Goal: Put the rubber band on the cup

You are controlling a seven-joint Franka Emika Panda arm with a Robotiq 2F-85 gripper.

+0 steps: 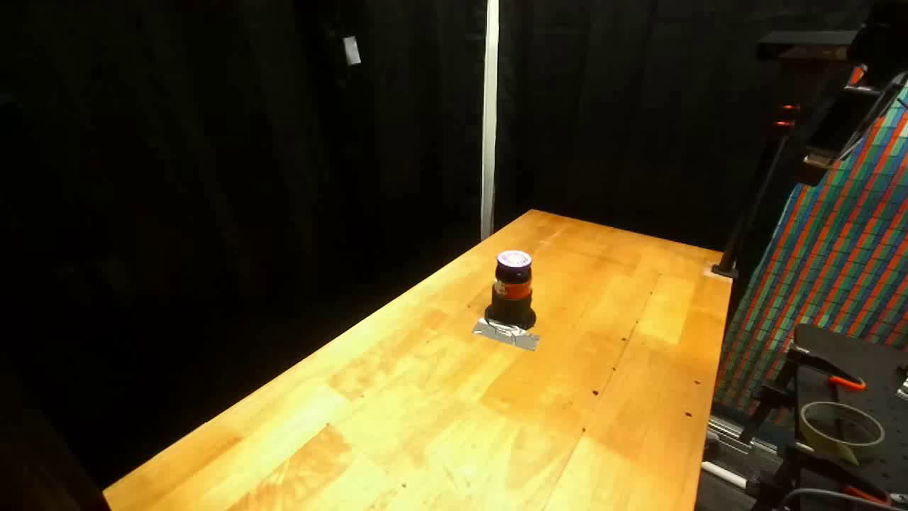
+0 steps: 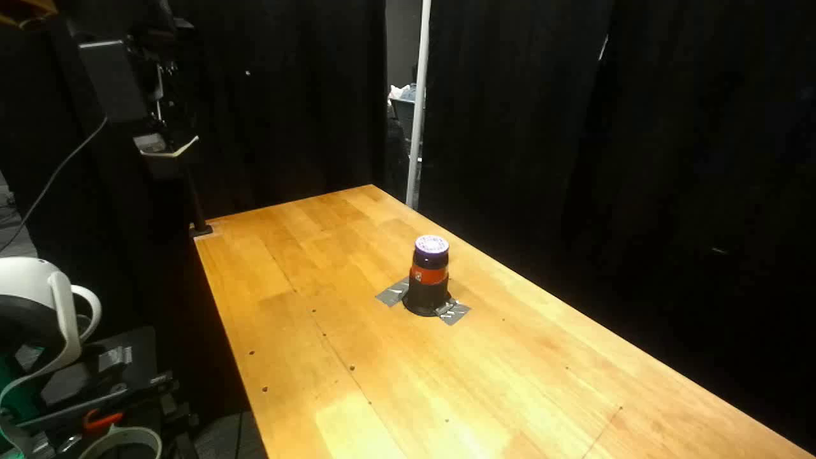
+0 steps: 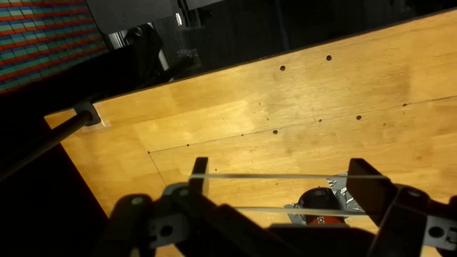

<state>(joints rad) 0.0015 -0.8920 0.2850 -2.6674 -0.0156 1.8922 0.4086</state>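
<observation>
Wrist view: hand (image 3: 280, 170) spread wide, band (image 3: 271, 176) stretched around both fingers (image 3: 371, 196); toward four o'clock, the cup (image 3: 319, 199) (tape (image 3: 341, 191) at its foot) stands on the surface (image 3: 232, 157).

one wooden table (image 1: 461, 397), one dark cup (image 2: 427, 293) with one orange-red stripe (image 2: 429, 275) and one purple-and-white top (image 2: 432, 245), two strips of silver tape (image 2: 455, 312), one gripper (image 3: 278, 171) with two fingers (image 3: 367, 189), one rubber band (image 3: 267, 176) showing two strands (image 3: 271, 210), one striped sheet (image 1: 851, 248); in an exterior view, one roll of tape (image 1: 823, 444).

The wooden table (image 1: 454, 397) looks smooth, the tape (image 1: 508, 335) metallic, the cup (image 2: 428, 276) glossy.
</observation>
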